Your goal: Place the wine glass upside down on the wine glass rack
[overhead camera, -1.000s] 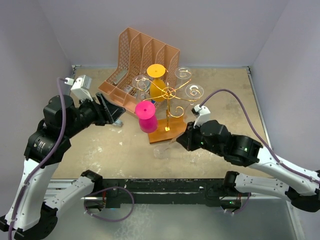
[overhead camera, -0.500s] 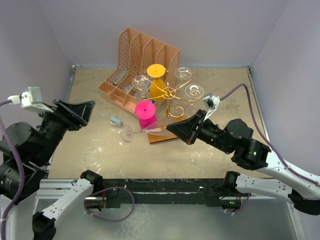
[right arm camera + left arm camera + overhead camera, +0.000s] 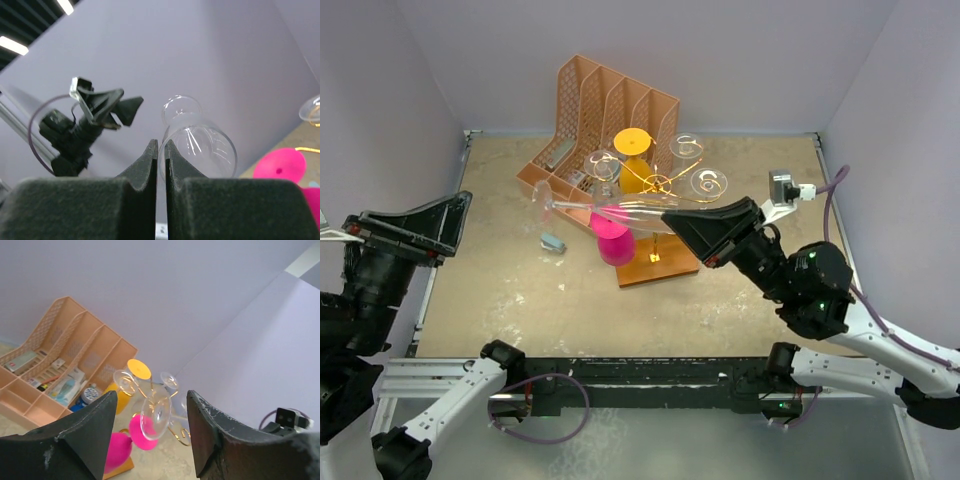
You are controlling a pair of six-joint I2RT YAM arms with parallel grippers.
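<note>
My right gripper (image 3: pixel 667 215) holds the clear wine glass (image 3: pixel 620 210) level in the air, with the foot pointing left, over the pink glass (image 3: pixel 612 240). In the right wrist view the right gripper (image 3: pixel 160 145) is shut, pinching the rim of the wine glass (image 3: pixel 200 147). The wine glass rack (image 3: pixel 658 186) is gold wire on a brown base, just behind and below. It carries the pink glass, a yellow glass (image 3: pixel 633 150) and clear ones. My left gripper (image 3: pixel 458 222) hangs open at the far left, empty. Its wrist view looks through the left gripper (image 3: pixel 152 396) at the foot of the wine glass (image 3: pixel 156 415).
A peach slotted organizer (image 3: pixel 605 110) with small items stands behind the rack at the back wall. A small grey-blue object (image 3: pixel 552 242) lies on the sandy table left of the rack base (image 3: pixel 665 262). Purple walls close in on three sides.
My right gripper has lifted the wine glass off the table by the rack base and swung it up level in front of the rack. The left arm has drawn back to the left and risen.
</note>
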